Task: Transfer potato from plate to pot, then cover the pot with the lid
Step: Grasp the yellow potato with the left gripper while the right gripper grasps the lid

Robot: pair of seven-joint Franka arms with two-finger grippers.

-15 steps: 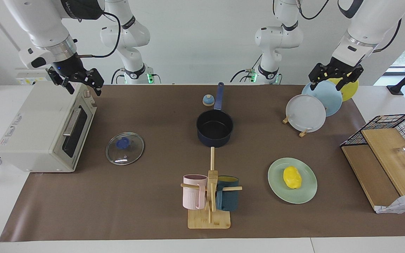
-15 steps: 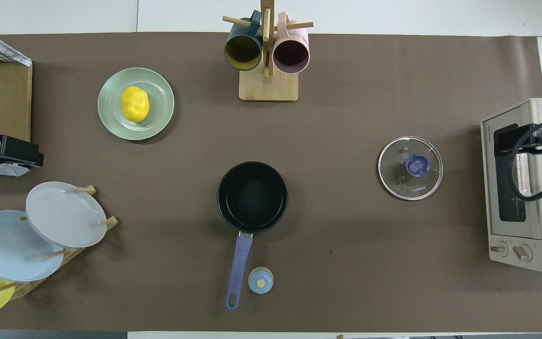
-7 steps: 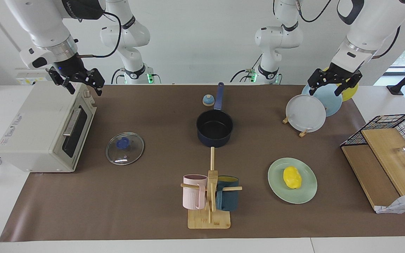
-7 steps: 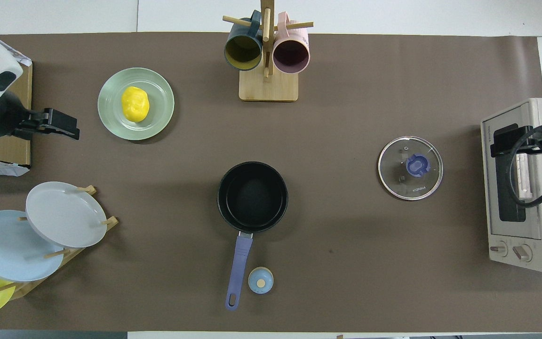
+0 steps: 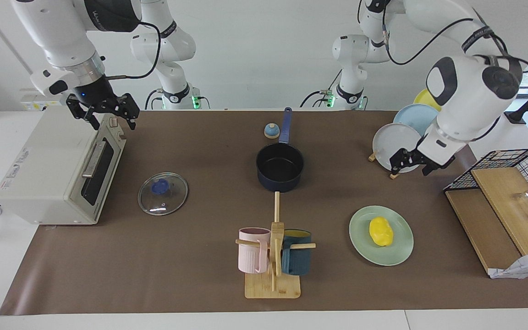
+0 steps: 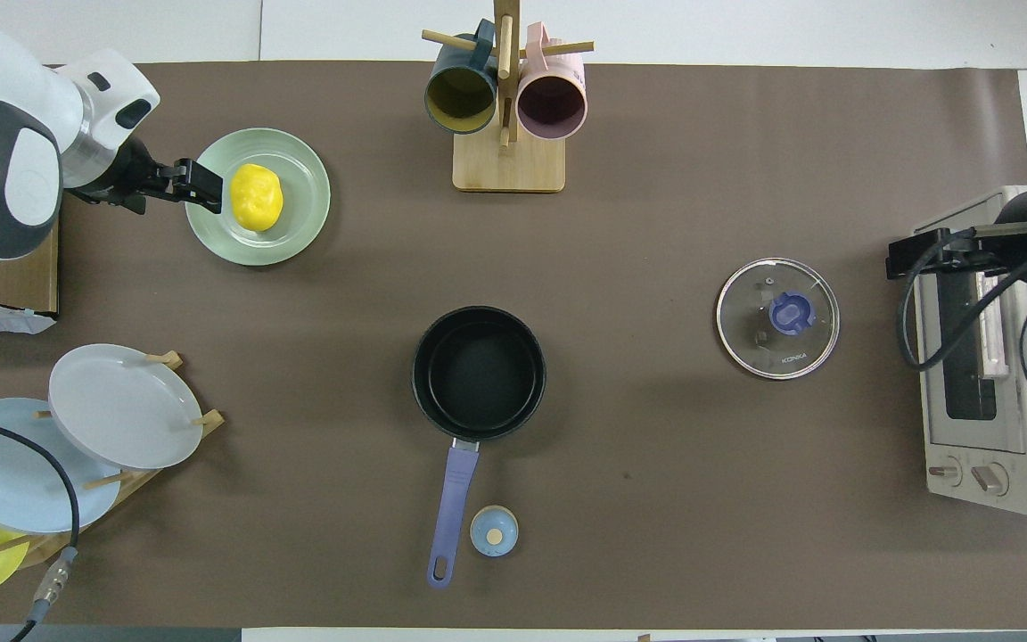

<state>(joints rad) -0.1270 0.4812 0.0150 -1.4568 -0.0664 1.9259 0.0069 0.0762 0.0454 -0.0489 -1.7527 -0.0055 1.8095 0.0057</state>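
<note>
The left gripper point(image 5: 413, 163) hung in the air with its fingers spread and nothing between them; in the overhead view it point(image 6: 201, 181) covered the nine o'clock rim of the plate point(image 6: 299, 227), while the facing view showed it well above the mat, apart from the plate point(image 5: 399, 254). The potato point(image 6: 256, 196) lay just off the middle of that plate, its long axis running roughly twelve to six in the overhead view, tilted slightly. At about five o'clock from the plate stood the pot point(image 6: 478, 373), mouth up and bare inside, its handle point(image 6: 453, 504) pointing to six o'clock, toward the robots. A small bell point(image 6: 494, 530) sat beside the handle's end. At three o'clock from the pot the lid point(image 6: 778, 318) lay flat on the mat, knob up, the word KONKA readable near its rim.

The right gripper point(image 5: 107, 112), fingers likewise spread and holding nothing, hovered over the top front edge of the toaster oven point(image 5: 44, 178).
</note>
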